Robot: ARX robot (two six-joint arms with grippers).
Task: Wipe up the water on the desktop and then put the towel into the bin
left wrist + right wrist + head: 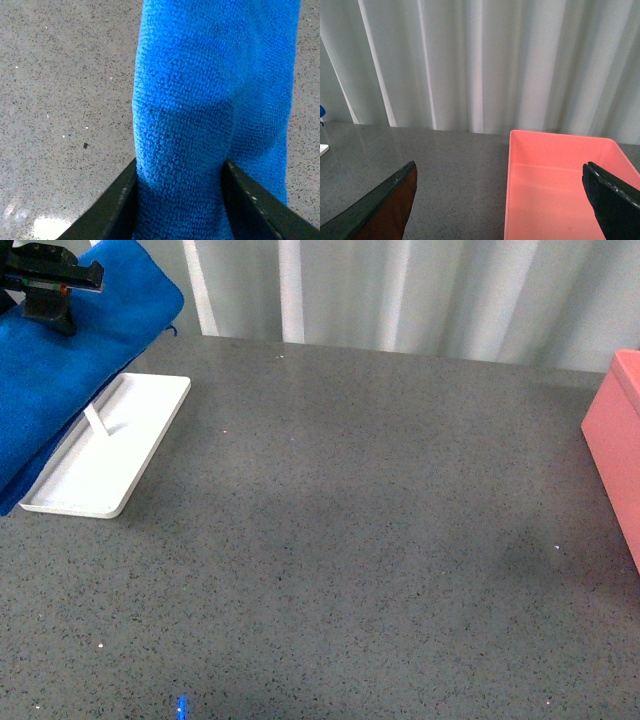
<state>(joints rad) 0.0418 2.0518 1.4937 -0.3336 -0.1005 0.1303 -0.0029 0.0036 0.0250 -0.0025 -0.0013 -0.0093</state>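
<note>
Two grippers: one on each arm; only the left one shows from the front.
Left gripper point(50, 285): fingers about half open around the towel and still closing, not yet pinched tight; it hangs raised above the far left end of the white tray.
Towel point(70, 370): bright blue; it hangs over a stand rising from the white tray and drapes down across the tray's left edge, hiding part of it. I cannot tell whether it touches the tray.
White tray point(110, 455): lies flat on the desktop, with a short white bar point(95, 420) standing in it.
Desktop point(350, 540): dark grey and speckled, stretching right of the tray.
Bin point(620, 440): salmon pink, well apart from the tray, at the opposite right edge.
Right gripper point(500, 200): jaws spread wide with nothing between them, above the desktop on the tray side of the bin.
Curtain point(400, 290): pale and pleated, beyond the tray's far end.
</note>
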